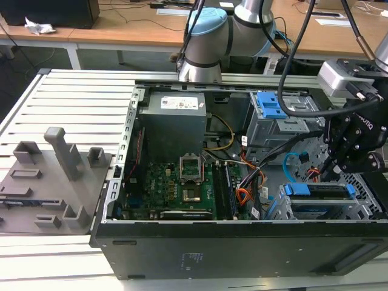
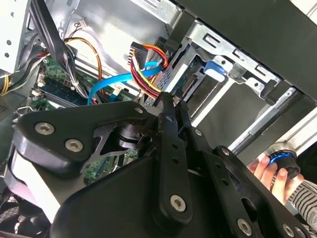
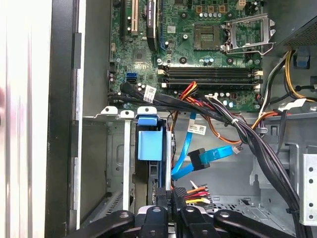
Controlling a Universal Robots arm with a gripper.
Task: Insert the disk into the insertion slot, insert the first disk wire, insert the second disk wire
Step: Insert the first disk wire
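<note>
**Seating the first disk wire**

Exterior view: hand (image 1: 334, 167) low over the insertion slot (image 1: 367, 195); disk (image 1: 318, 190) seated there.
Second wrist view: jaws narrow, apparently pinching the first disk wire (image 2: 148, 82) at its plug.
First wrist view: second disk wire (image 3: 200, 156) hangs loose just beside. Judgement: press the plug straight, square to the disk, clear of that loop

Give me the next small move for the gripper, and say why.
Likely a short push of the gripper toward the disk to seat the plug. The disk already sits in the insertion slot. The gripper looks shut on the first disk wire at its plug, right by the disk's edge, while the second disk wire seems to end free.
</note>
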